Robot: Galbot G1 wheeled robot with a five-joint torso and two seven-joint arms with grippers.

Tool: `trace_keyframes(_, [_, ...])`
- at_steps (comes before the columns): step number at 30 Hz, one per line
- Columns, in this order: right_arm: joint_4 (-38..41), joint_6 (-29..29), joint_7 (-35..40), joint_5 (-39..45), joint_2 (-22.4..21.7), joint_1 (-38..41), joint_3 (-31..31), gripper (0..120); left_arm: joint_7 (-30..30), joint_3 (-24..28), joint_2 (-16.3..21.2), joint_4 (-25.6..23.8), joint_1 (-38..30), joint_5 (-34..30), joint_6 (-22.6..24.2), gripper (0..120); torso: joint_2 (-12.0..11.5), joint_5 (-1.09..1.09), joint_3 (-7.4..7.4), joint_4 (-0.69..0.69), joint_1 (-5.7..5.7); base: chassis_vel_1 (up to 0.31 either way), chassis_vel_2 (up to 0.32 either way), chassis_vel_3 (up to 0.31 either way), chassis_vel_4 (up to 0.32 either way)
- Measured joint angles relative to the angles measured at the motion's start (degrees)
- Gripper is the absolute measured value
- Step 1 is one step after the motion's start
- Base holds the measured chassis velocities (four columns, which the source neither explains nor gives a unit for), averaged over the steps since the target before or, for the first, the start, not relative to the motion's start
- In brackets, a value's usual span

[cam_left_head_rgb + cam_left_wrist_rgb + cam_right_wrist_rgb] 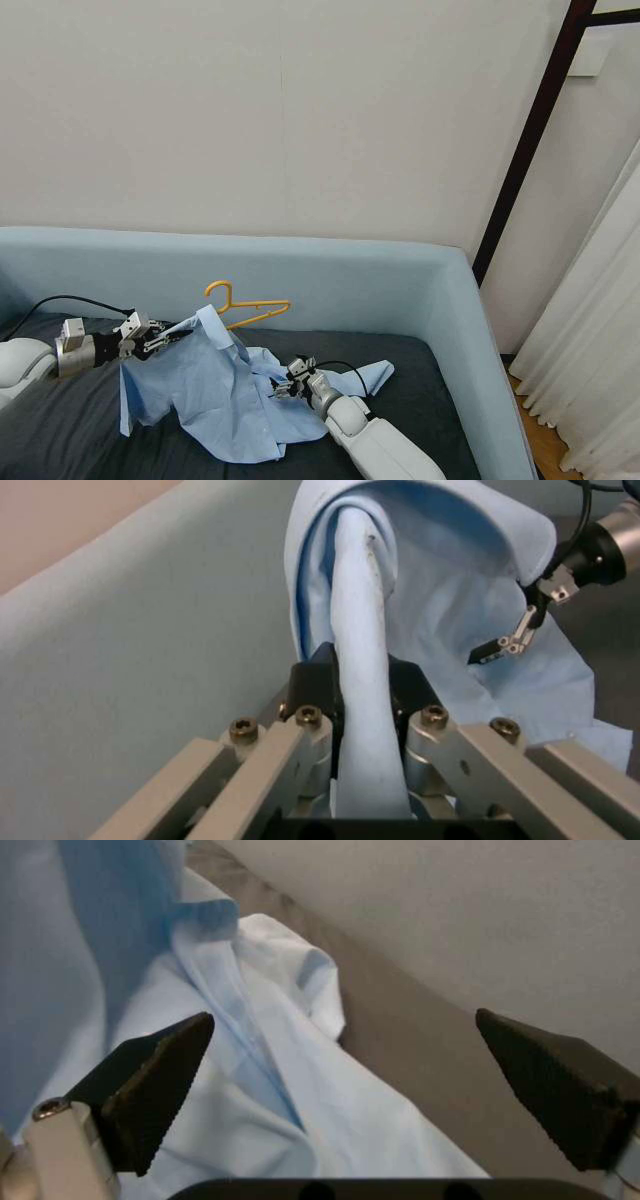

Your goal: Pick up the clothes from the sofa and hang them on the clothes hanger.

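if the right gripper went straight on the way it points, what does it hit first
Probably the blue shirt: the open right gripper points at its crumpled edge, with the dark sofa seat just beyond. Depth is unclear.

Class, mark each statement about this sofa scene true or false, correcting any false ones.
1. The left tool is shut on the light blue fabric shirt. True.
2. The right tool grips the shirt. False: it is open.
3. The yellow clothes hanger hangs on a rail. False: its hook sticks up out of the shirt.
4. Part of the shirt lies on the dark grey seat cushion. True.
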Motion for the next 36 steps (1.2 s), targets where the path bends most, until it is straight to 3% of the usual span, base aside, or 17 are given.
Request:
trace_keyframes(6, [-2.72, 0.14, 2.33, -7.20, 1.64, 0.02, 0.26, 100, -0.24, -0.16, -0.46, -0.76, 0.57, 0.26, -0.08, 7, 0.00, 0.00, 0.00, -0.01, 0.00, 0.000, 0.000, 0.000, 0.000])
trace_keyframes(9, [-5.64, 0.29, 3.63, -12.56, 3.44, 0.23, 1.58, 91, -0.35, -0.44, -0.68, -1.19, 1.39, 0.53, -0.25, 7, 0.00, 0.00, 0.00, 0.01, 0.00, 0.000, 0.000, 0.000, 0.000])
trace_keyframes(11, [-5.64, 0.29, 3.63, -12.56, 3.44, 0.23, 1.58, 91, -0.35, -0.45, -0.68, -1.20, 1.41, 0.54, -0.25, 7, 0.00, 0.00, 0.00, 0.01, 0.00, 0.000, 0.000, 0.000, 0.000])
trace_keyframes(13, [-7.80, 0.36, 3.94, -16.19, 3.77, 0.37, 2.79, 77, -0.38, -0.51, -0.68, -1.57, 1.90, 0.62, -0.34, 7, 0.00, -0.01, 0.00, 0.01, 0.00, 0.000, 0.000, 0.000, 0.000])
trace_keyframes(17, [-9.41, -0.15, 3.89, -18.80, 3.78, 0.41, 3.94, 63, -0.39, -0.52, -0.47, -1.67, 1.97, 0.63, -0.38, 7, 0.00, 0.00, 0.00, -0.01, 0.00, 0.000, 0.000, 0.000, 0.000])
trace_keyframes(29, [-10.16, -0.52, 1.07, -18.91, 3.75, 0.14, 4.67, 22, -0.64, -0.27, -1.12, -1.44, 1.58, 0.67, -0.36, 7, 0.00, 0.00, 0.00, 0.00, 0.00, 0.000, 0.000, 0.000, 0.000])
trace_keyframes(33, [-10.59, -0.50, 0.34, -18.96, 3.74, 0.13, 4.75, 3, -0.69, -0.15, -1.34, -1.25, 1.52, 0.77, -0.30, 7, 0.00, 0.00, 0.00, 0.00, 0.00, 0.000, 0.000, 0.000, 0.000])
trace_keyframes(36, [-10.73, -0.50, 0.13, -19.17, 3.73, 0.14, 4.92, 0, -0.69, -0.13, -1.38, -1.12, 1.51, 0.78, -0.29, 7, 0.00, 0.00, 0.00, 0.00, 0.00, 0.000, 0.000, 0.000, 0.000])
